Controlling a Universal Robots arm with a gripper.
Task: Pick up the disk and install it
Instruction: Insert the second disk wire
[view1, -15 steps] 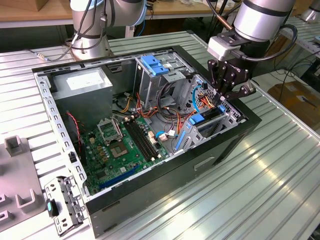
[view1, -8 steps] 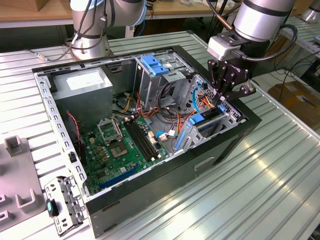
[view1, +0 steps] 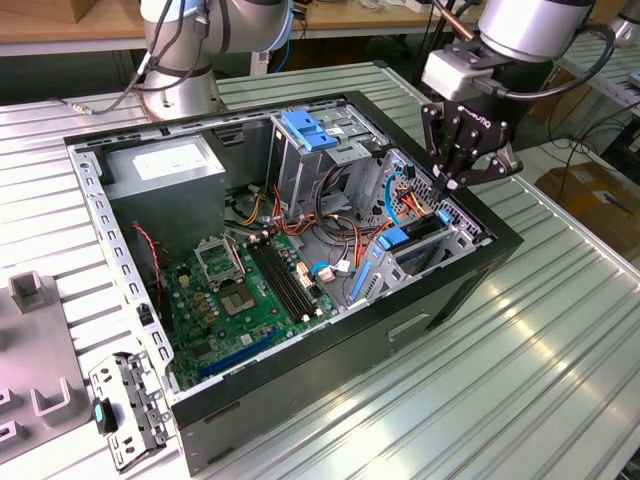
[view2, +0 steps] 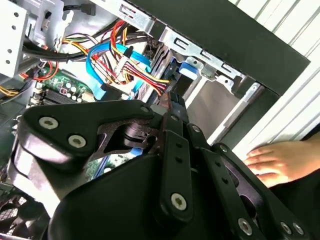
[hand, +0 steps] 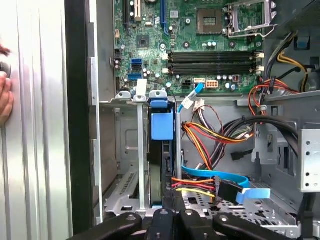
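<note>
– So, where is the disk (hand: 161, 165) being seen?

– It is being seen on edge in the first wrist view, standing inside the metal drive cage (view1: 465, 235) at the exterior view's right, in the front corner of the open computer case (view1: 300, 380). It appears to be sitting deep in its slot, with its blue tab (hand: 161, 125) showing at the end nearest the motherboard (view1: 250, 290).

– And the gripper (view1: 447, 185)?

– It is being held straight above that cage, pointing down. Its fingers are being pressed together into a narrow tip, just at the top edge of the disk. Whether that edge is actually being touched cannot be told.

– Why is it being kept so narrow?

– Probably because the slot is crowded. A bundle of red, yellow and blue cables (hand: 210, 135) is lying right beside the disk, so a slim tip is likely being used to reach the edge without snagging them. It reads more as pressing than as carrying.

– Is anything else being noticed?

– A person's hand (view2: 280, 160) is being rested on the ribbed table (view1: 520, 350) just outside the case wall, apart from the gripper, perhaps to steady the case.
</note>
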